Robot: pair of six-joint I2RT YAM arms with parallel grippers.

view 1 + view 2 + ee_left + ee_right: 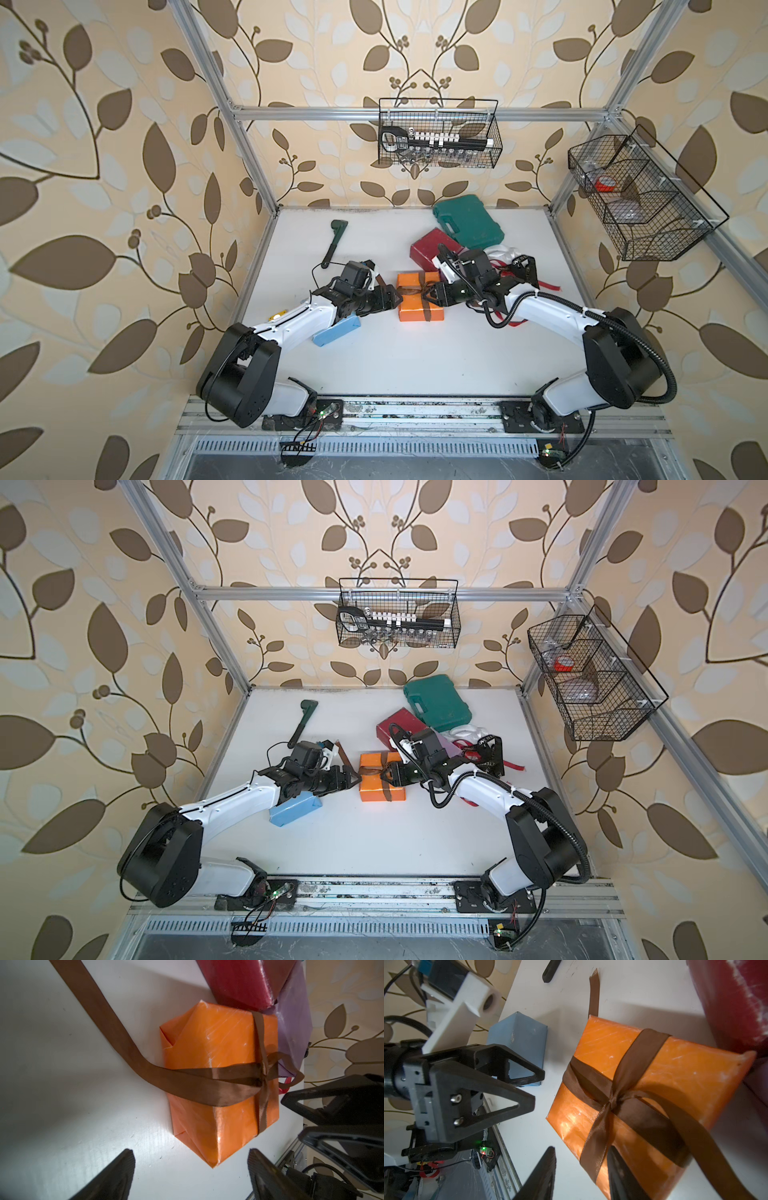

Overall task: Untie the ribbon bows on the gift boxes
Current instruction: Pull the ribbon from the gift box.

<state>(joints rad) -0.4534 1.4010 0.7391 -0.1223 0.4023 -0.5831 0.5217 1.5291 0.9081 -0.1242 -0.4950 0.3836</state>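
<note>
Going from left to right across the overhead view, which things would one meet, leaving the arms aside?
light blue box → orange box → black lettered ribbon → wire basket on the side frame

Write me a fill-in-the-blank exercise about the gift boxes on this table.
The ribbon around the orange box is ____.
The blue box lies partly under the robot's ____ arm.
The case at the back of the table is ____.
Missing words: brown; left; green.
</note>
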